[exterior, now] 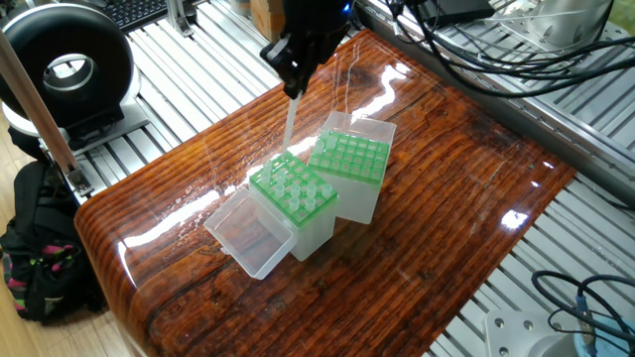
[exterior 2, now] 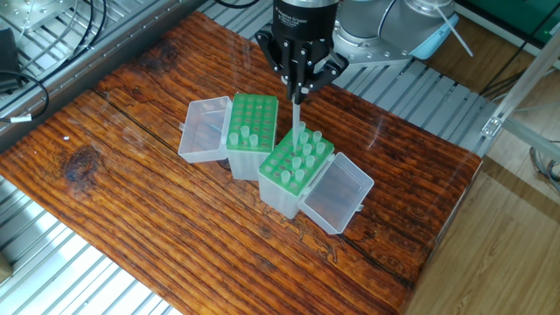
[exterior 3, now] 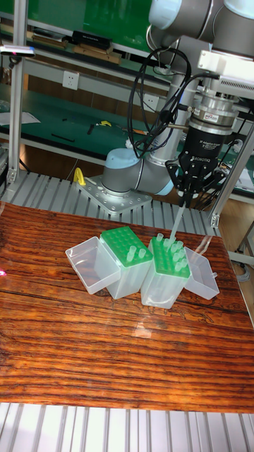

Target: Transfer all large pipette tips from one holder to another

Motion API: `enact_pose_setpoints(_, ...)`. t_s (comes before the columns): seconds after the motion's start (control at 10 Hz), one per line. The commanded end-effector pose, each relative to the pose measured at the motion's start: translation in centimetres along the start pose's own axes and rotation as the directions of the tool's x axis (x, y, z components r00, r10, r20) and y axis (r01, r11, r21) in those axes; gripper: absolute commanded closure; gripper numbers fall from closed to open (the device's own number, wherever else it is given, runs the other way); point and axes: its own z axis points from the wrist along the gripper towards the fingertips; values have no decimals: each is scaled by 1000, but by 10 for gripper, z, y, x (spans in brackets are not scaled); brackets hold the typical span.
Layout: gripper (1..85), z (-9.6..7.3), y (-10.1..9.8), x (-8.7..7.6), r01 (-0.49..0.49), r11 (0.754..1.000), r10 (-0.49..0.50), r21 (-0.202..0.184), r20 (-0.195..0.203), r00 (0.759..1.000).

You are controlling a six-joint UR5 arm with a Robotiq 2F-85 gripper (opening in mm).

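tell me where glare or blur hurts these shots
One fixed view: bright white glare streaks on the glossy brown wooden table, and the dark hand is murky. The other fixed view: even light, little glare. Tall fixed view: the held translucent whitish pipette tip fades into the background.
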Motion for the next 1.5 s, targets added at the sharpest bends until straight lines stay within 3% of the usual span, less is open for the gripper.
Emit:
enact_pose_setpoints(0.0, 840, 0, 3, 1, -2, 1000, 2, -12, 0, 1000)
enact_pose_setpoints(0.3, 840, -1, 5, -3, -1, 1000, 1, -17, 17, 1000)
enact_pose_setpoints(0.7, 840, 0, -2, -9, 12, 1000, -13, 9, 37, 999)
enact_pose_setpoints(1.4, 840, 8, 4, -9, -4, 1000, 4, -2, 27, 1000)
